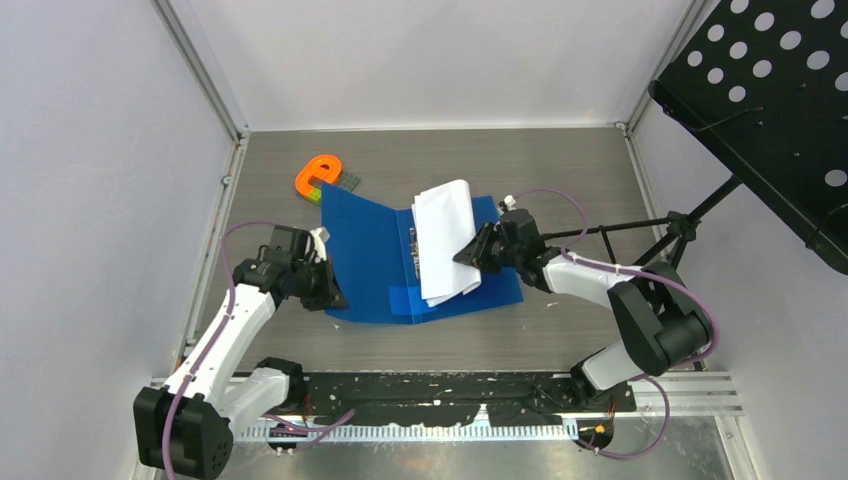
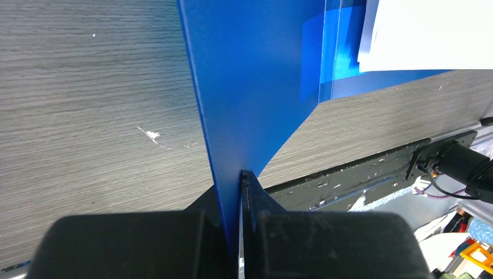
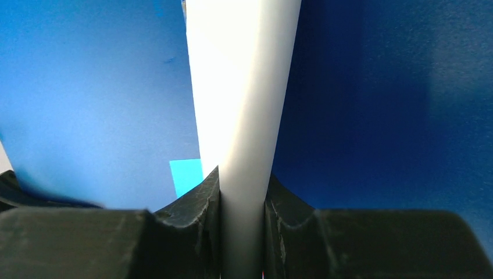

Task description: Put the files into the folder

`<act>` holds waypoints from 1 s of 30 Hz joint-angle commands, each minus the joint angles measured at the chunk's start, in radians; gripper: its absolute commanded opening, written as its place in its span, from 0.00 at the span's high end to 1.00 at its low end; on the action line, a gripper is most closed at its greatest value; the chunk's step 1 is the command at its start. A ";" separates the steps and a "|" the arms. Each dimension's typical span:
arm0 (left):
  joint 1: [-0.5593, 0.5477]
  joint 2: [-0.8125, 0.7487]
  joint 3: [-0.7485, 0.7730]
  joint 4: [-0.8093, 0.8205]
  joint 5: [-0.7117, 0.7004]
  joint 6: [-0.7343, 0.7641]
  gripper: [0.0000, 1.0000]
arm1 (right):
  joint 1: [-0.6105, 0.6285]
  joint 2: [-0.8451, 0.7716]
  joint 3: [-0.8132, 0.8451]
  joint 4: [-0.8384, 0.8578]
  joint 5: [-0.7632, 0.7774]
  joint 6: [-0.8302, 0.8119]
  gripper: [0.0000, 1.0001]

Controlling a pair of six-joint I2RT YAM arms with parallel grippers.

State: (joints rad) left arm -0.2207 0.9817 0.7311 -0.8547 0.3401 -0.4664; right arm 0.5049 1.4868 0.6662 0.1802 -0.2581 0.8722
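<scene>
We see both claws clamped: the left gripper (image 2: 241,181) on the folder (image 1: 365,262), the right gripper (image 1: 472,252) on the files (image 1: 445,235).
On the left, our left claw is shut tight on the outer edge of the blue folder's left cover, which tilts up off the table (image 1: 560,330), and its arm reaches in low. The folder lies open mid-table, with the white sheets resting over its spine and right half, curled upward. On the right, the claw's jaws are narrowly parted around the sheets' right edge, and its arm bends in from the right.
</scene>
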 commanded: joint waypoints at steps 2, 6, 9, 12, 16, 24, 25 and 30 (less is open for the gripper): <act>-0.004 -0.004 0.038 -0.035 -0.010 0.025 1.00 | -0.033 -0.011 -0.026 0.070 -0.012 -0.008 0.71; -0.004 0.000 0.042 -0.039 -0.014 0.026 1.00 | -0.048 -0.008 -0.052 0.078 -0.010 -0.032 0.71; -0.003 0.003 0.042 -0.040 -0.016 0.026 1.00 | -0.048 -0.006 -0.072 0.092 -0.006 -0.045 0.71; -0.004 0.008 0.044 -0.042 -0.016 0.026 1.00 | -0.049 0.001 -0.086 0.120 -0.016 -0.060 0.71; -0.003 0.012 0.044 -0.043 -0.016 0.029 1.00 | -0.049 0.020 -0.102 0.159 -0.035 -0.069 0.71; -0.003 0.019 0.044 -0.043 -0.017 0.028 1.00 | -0.049 0.090 -0.133 0.284 -0.123 -0.009 0.71; -0.004 0.019 0.044 -0.043 -0.016 0.029 1.00 | -0.048 0.088 -0.136 0.285 -0.122 -0.001 0.71; -0.004 0.022 0.045 -0.044 -0.018 0.029 1.00 | -0.048 0.043 -0.087 0.167 -0.073 -0.074 0.71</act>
State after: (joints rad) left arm -0.2207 0.9997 0.7475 -0.8734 0.3332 -0.4633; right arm 0.4580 1.5814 0.5320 0.3862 -0.3500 0.8474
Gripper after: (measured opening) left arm 0.002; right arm 0.289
